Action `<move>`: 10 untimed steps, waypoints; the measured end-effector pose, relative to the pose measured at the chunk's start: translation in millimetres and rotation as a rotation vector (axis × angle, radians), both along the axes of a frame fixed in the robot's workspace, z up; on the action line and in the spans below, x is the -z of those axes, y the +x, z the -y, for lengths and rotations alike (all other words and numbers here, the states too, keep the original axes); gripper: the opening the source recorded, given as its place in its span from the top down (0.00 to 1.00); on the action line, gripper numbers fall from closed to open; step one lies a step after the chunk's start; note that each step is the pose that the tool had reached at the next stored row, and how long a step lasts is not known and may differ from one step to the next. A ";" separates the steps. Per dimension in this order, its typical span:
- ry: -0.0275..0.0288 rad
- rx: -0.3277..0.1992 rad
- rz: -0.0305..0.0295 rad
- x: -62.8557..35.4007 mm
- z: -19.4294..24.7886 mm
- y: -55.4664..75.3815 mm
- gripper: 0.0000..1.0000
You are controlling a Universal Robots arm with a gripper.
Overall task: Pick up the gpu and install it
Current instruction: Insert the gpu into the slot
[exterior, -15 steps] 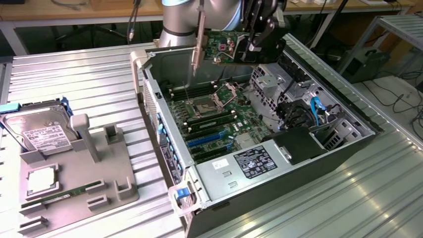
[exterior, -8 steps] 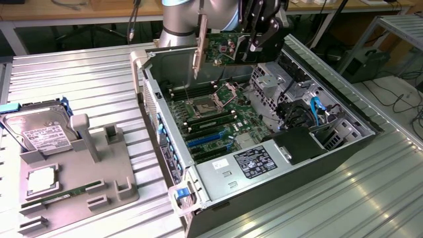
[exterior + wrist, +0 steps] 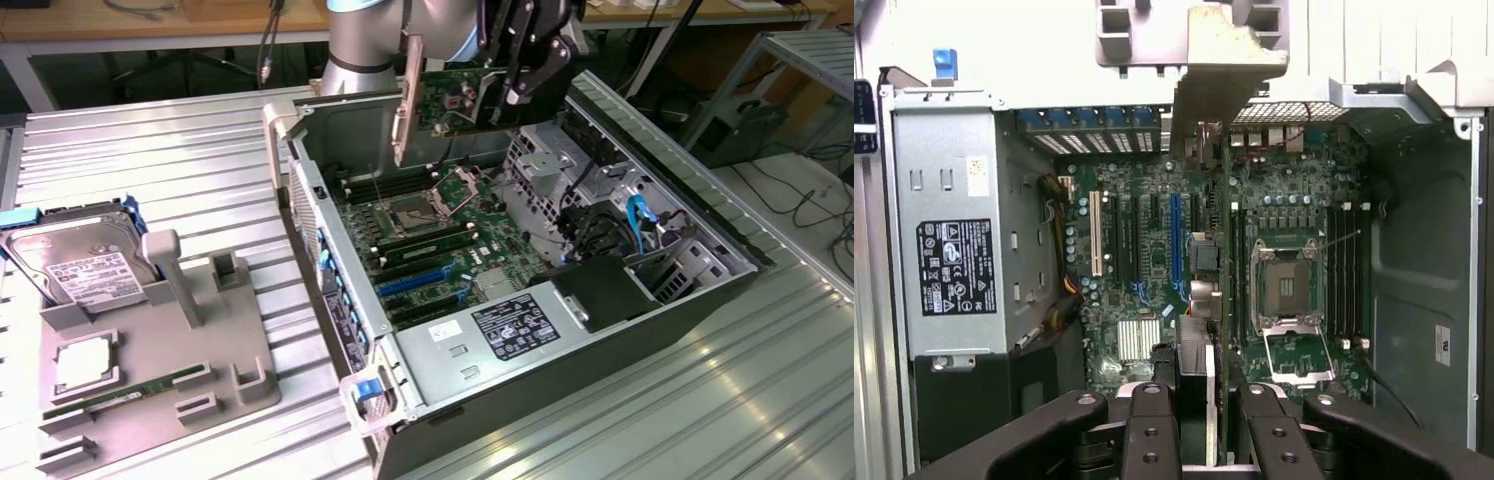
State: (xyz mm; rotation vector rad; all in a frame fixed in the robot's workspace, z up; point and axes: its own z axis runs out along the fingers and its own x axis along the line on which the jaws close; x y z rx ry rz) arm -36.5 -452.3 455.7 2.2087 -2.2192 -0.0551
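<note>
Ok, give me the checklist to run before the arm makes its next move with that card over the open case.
1. Grip: gripper closed on the gpu, ok.
2. Clearance: gpu hangs above the computer case, touching nothing, ok.
3. Orientation: metal bracket upright at the card's end on the exterior view's left, ok.
4. Blue expansion slots hold no card, ok.
5. Card edge lined up over a slot: cannot tell.
6. Blue cables lie away from the slots, ok.
</note>
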 end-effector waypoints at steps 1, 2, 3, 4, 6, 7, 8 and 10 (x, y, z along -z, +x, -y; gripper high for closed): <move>0.0000 -0.016 0.0000 0.0 0.0 0.0 0.72; 0.0000 -0.033 0.0000 0.0 0.0 0.0 0.72; 0.0000 -0.049 0.0000 0.0 0.0 0.0 0.72; 0.0000 -0.064 0.0000 0.0 0.0 0.0 0.72; -0.0001 -0.066 0.0000 0.0 0.0 0.0 0.72; 0.0000 -0.066 0.0000 0.0 0.0 0.0 0.72; -0.0001 -0.066 -0.0001 0.0 0.0 0.0 0.72; -0.0001 -0.066 0.0000 0.2 0.0 0.0 0.72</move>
